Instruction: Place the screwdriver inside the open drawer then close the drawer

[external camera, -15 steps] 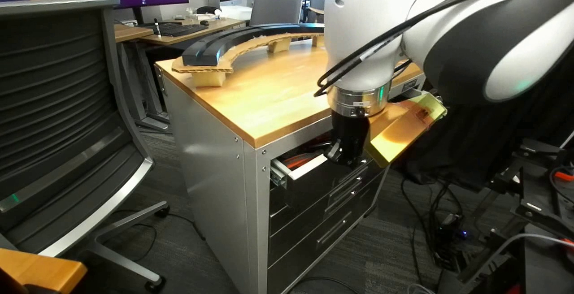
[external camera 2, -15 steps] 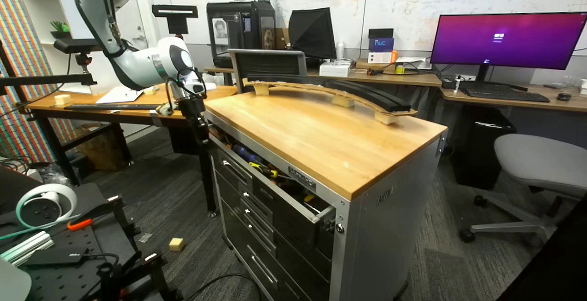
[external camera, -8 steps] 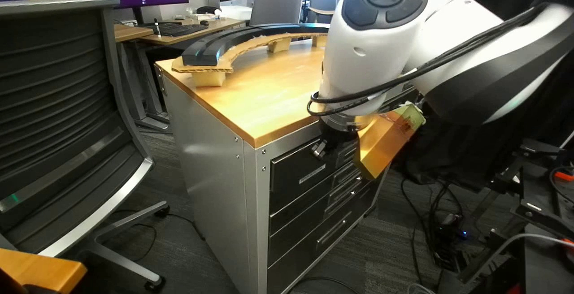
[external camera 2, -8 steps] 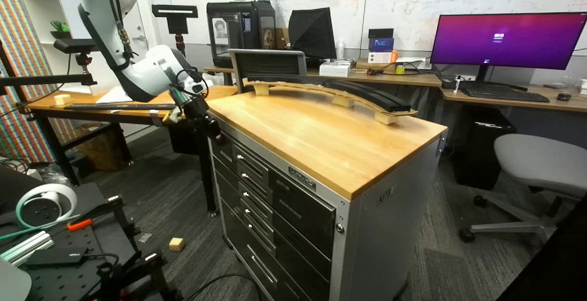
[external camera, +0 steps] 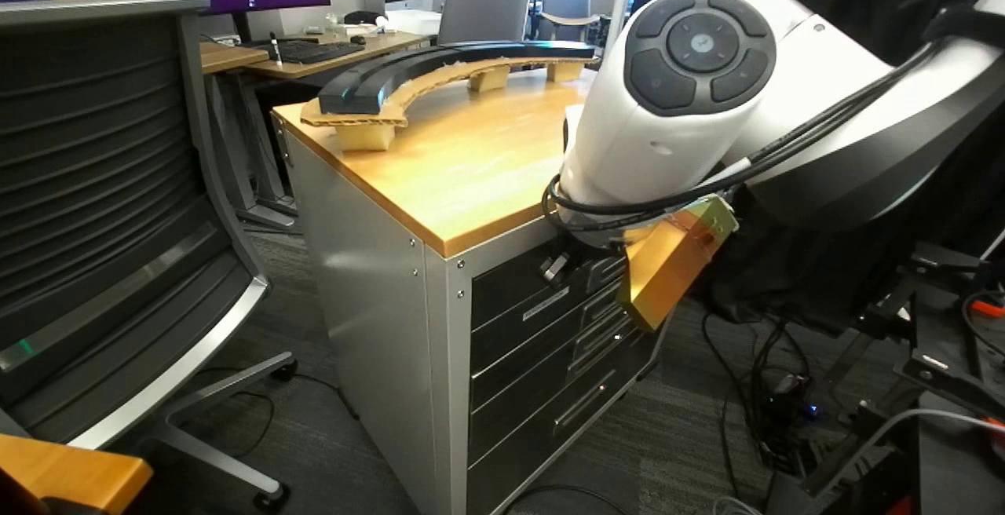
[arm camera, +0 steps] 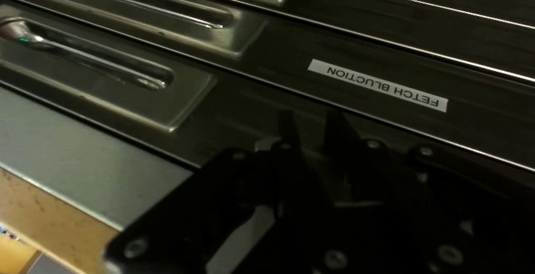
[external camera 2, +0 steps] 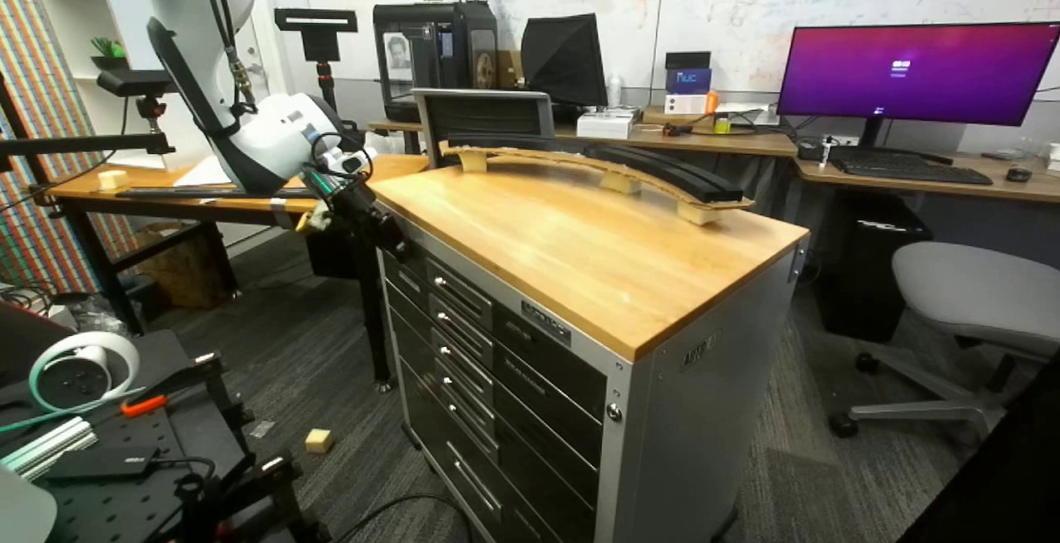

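We find the top drawer (external camera 2: 563, 371) closed beneath the front edge of the worktop (external camera 2: 530, 237); where the screwdriver is we cannot tell. Just below that edge, near one front corner, hangs the hand (arm camera: 310, 117), its fingers slightly parted, holding nothing between their tips. On the second drawer (arm camera: 485, 105) a white label (arm camera: 378, 85) reads "FETCH BLUCTION", upside down in the wrist view. Well beyond the back edge, a blue box (external camera 2: 688, 80) says "NUC"; the nameplate (external camera 2: 546, 321) in front we cannot read.
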Available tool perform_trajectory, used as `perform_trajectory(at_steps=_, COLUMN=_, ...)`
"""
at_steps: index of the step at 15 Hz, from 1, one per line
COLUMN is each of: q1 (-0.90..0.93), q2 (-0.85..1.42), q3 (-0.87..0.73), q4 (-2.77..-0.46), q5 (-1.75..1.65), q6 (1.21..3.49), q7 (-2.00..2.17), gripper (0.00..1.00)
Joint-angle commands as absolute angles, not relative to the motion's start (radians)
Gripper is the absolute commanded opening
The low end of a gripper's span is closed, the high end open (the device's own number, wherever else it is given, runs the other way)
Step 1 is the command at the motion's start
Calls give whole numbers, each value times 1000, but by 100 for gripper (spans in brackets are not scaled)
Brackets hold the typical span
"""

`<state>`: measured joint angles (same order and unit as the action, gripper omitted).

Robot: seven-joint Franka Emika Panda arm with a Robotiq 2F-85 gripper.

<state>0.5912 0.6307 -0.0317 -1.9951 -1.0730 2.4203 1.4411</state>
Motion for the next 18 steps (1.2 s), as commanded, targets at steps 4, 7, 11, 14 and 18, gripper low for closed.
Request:
perform_trajectory(at_steps=4, q1=355, q2=458, q3=168, q4=-2096, q5=-891, q6=2410, q7=1119, gripper=81)
perform_trajectory(at_steps=7, q1=147, q2=393, q3=407, q4=-2115, q5=-729, q6=2325, q7=887, gripper=100)
perform_trajectory(at_steps=11, q1=-105, q2=359, q3=724, q4=-2026, q5=-479, q6=2135, q7=587, gripper=100)
perform_trajectory(at_steps=14, q1=-215, q2=339, q3=854, q4=-1917, q5=-296, q6=1945, q7=373, gripper=100)
perform_trajectory(at_steps=18, q1=-64, q2=274, q3=671, q4=-1900, q5=-186, q6=1929, q7=294, gripper=100)
